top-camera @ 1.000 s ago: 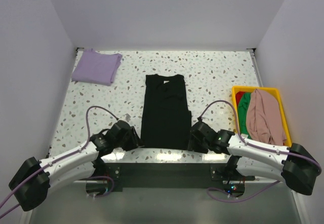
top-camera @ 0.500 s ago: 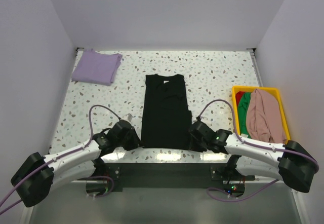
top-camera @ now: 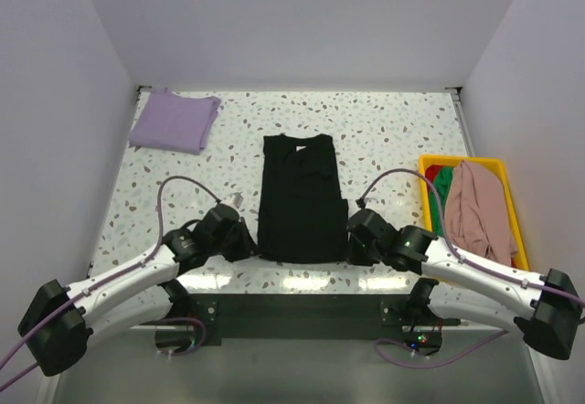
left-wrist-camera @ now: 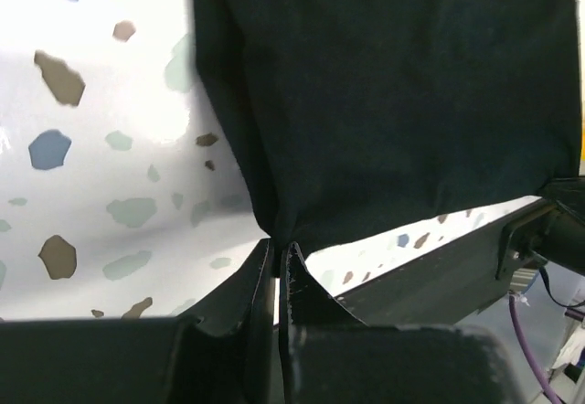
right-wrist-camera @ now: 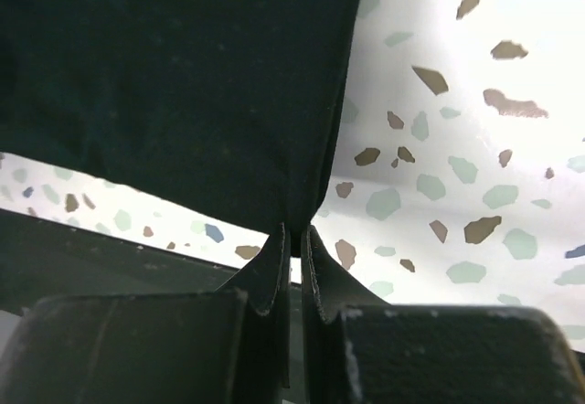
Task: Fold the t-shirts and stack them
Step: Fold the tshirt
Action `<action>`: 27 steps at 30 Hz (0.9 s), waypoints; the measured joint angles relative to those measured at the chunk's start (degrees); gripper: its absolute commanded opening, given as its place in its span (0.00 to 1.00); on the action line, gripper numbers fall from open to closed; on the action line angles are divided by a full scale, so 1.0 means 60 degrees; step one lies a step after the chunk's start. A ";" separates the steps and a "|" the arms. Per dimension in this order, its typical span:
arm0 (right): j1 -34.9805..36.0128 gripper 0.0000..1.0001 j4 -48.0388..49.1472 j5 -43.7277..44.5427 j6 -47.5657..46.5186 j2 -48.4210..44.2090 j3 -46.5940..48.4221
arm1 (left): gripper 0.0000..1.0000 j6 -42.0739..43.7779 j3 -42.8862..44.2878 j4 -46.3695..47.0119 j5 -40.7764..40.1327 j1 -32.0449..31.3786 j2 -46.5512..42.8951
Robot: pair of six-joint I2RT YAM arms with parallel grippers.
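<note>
The left gripper (left-wrist-camera: 279, 247) pinches the near left corner of the black t-shirt (top-camera: 299, 198), squeezed tight. The right gripper (right-wrist-camera: 294, 232) pinches its near right corner the same way.

A lab test cell: plain white walls (top-camera: 302, 29) box in a speckled terrazzo desk (top-camera: 384, 139) carrying two bolted robot arms.

walls (top-camera: 302, 20): plain pale lavender-grey | table (top-camera: 384, 134): white speckled terrazzo | light: bright, source probably overhead
</note>
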 measured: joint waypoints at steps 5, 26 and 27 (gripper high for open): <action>0.0000 0.00 -0.0674 0.0433 -0.0441 -0.0015 0.0947 | 0.00 0.0415 0.1198 -0.0477 -0.0291 0.0000 0.0204; -0.0280 0.00 -0.1829 0.1530 -0.1606 -0.0018 0.2903 | 0.00 0.1144 0.2903 -0.0867 -0.0681 0.0131 0.0211; -0.0277 0.00 -0.1829 0.1432 -0.1596 -0.0138 0.2790 | 0.00 0.1089 0.2761 -0.0871 -0.0619 0.0131 0.0051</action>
